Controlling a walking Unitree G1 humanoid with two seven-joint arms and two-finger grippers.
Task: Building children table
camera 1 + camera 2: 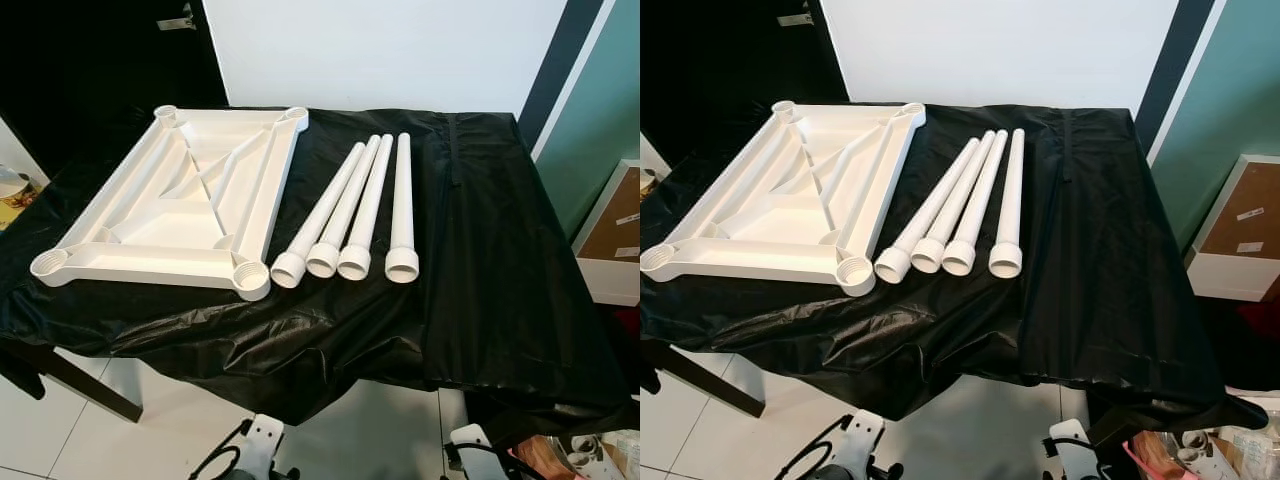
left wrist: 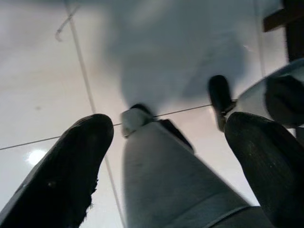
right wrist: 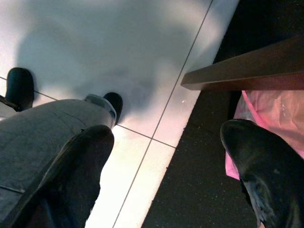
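Observation:
A white plastic tabletop (image 1: 180, 205) lies upside down on the left of a black-covered table (image 1: 480, 270), with round threaded sockets at its corners. To its right several white tube legs (image 1: 355, 210) lie side by side, threaded ends toward me. Both arms hang low beside my body. My left gripper (image 2: 166, 166) is open, pointing down at the white floor tiles and my grey leg. My right gripper (image 3: 166, 175) is open too, over tiles and a dark mat, with nothing between its fingers.
The black sheet hangs over the table's near edge. A white-framed box (image 1: 615, 235) stands at the right by a teal wall. A pink bag (image 3: 270, 114) and a wooden table leg (image 3: 247, 69) are near my right gripper. White wall behind.

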